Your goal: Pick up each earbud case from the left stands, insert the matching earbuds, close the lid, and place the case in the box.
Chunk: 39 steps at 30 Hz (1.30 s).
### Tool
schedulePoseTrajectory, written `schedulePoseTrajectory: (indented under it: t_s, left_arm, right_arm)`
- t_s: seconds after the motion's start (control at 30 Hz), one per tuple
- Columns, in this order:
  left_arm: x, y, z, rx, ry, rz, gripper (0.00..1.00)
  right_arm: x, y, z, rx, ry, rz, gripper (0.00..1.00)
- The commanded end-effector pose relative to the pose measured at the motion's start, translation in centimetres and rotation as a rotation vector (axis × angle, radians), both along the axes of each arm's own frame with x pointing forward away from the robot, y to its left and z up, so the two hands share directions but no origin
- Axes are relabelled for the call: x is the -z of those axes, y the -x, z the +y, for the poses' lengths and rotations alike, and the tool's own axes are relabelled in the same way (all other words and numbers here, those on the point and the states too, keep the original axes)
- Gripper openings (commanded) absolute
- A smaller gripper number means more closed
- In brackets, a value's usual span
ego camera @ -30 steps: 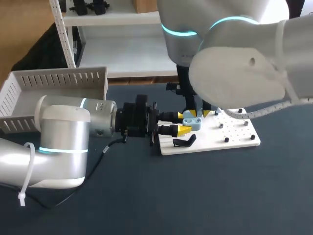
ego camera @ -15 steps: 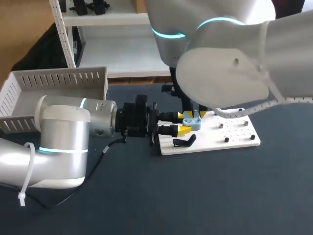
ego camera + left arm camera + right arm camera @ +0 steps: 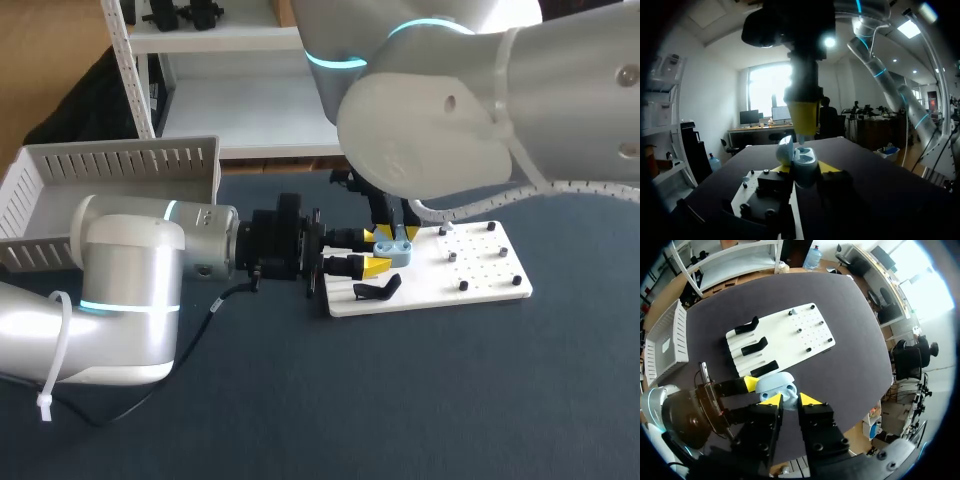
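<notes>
One case (image 3: 393,249), seemingly within left pincer (image 3: 377,251)

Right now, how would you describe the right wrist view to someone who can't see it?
The right gripper hangs close above an open pale-blue earbud case, which the left gripper clamps from the side. Beyond lies a white board with black stands.

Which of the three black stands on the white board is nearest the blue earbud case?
The end stand, right beside the earbud case in the right wrist view; the middle stand and far stand lie farther off.
</notes>
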<state>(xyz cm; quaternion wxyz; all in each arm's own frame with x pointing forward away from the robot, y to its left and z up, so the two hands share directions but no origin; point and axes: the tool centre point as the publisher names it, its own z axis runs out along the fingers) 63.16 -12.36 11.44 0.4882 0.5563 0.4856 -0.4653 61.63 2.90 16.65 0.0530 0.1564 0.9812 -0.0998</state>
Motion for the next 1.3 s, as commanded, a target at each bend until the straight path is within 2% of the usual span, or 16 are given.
schedulePoseTrajectory:
  t_s: [0.03, 1.3]
  left_arm:
    - [0.12, -0.04, 0.02, 0.002, 0.004, -0.002, 0.0]
    - [0.12, -0.04, 0.02, 0.002, 0.004, -0.002, 0.0]
  right_arm:
    - [0.49, -0.07, -0.04, -0.001, -0.002, 0.002, 0.0]
    - [1.44, -0.52, -0.37, 0.025, 0.001, 0.031, 0.0]
